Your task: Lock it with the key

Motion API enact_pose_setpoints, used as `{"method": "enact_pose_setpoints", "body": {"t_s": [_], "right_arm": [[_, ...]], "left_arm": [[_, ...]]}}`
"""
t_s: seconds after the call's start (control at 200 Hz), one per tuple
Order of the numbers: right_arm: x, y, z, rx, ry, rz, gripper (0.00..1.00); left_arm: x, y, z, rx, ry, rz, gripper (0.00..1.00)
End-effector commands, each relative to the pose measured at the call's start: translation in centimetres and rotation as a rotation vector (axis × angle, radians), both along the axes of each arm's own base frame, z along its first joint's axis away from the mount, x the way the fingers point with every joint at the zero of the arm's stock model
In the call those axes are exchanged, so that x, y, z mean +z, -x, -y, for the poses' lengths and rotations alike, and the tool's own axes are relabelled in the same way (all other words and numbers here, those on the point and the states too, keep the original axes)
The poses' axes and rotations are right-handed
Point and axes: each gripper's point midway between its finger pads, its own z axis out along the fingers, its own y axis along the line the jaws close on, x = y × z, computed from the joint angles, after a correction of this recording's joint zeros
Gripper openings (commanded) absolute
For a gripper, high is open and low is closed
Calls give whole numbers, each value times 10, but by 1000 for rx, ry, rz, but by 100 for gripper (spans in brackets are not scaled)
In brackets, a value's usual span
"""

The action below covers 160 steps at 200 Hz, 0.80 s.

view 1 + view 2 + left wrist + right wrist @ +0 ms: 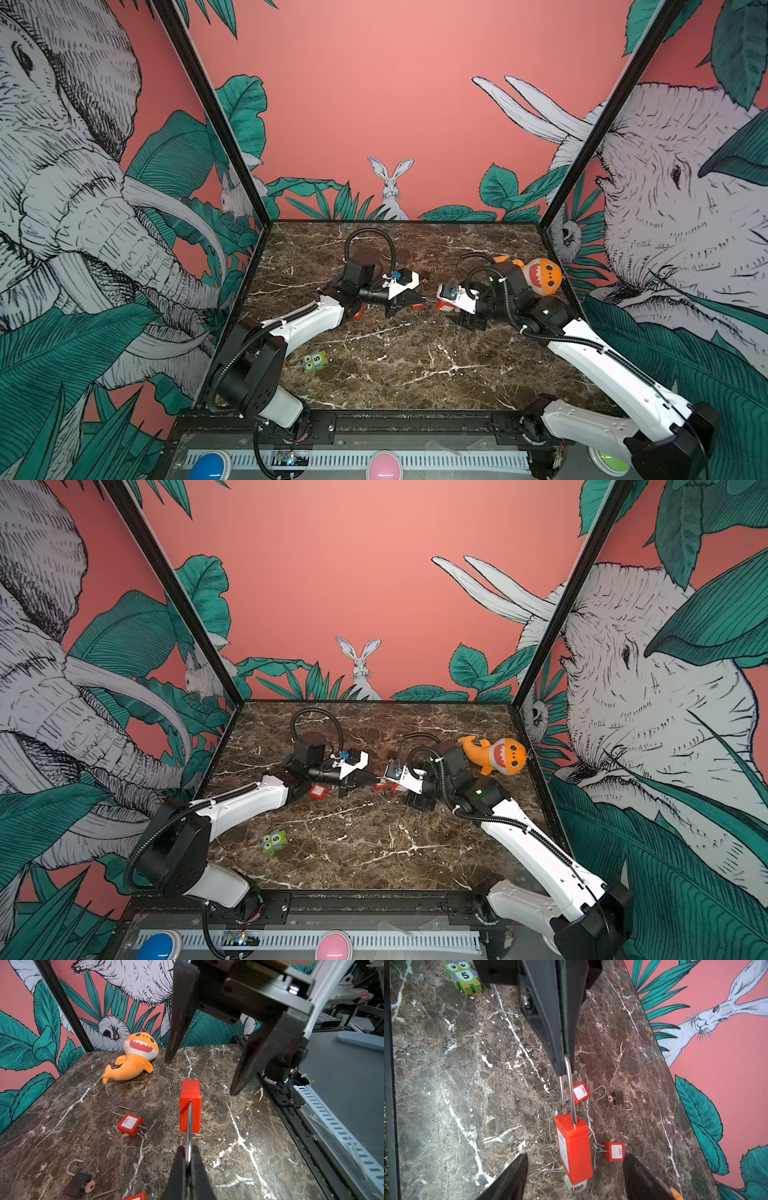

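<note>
A red padlock [575,1147] hangs above the marble, held by its steel shackle [189,1140]. My left gripper [188,1159] is shut on that shackle and also shows in the right wrist view [563,1064]. A pale key head [576,1186] sticks out of the padlock's bottom end. My right gripper [575,1156] is open, with one finger on either side of the padlock body and touching neither it nor the key. In a top view the two grippers meet at mid-table, the left gripper [417,302] facing the right gripper [440,305].
Loose on the marble lie two red padlocks [581,1093] [614,1151] and a dark padlock [618,1098] with a pink key. A third red padlock [318,791] lies under the left arm. An orange shark plush [540,276] is at the back right. A green owl block [314,360] sits front left.
</note>
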Motion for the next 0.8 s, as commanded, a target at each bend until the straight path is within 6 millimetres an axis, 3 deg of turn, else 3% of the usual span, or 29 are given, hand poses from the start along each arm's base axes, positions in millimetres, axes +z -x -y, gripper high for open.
{"method": "enact_pose_setpoints", "body": {"t_s": [0.0,0.435,0.795], "right_arm": [[-9,17,6,29,1,-89,64],[-22,14,0,123,84,-141,39],[-23,11,2,110,88,-128,43]], "left_arm": [[19,11,1,-47,66,48,0],[20,29,8,-127,89,90,0],[17,42,10,-162,77,114,0]]}}
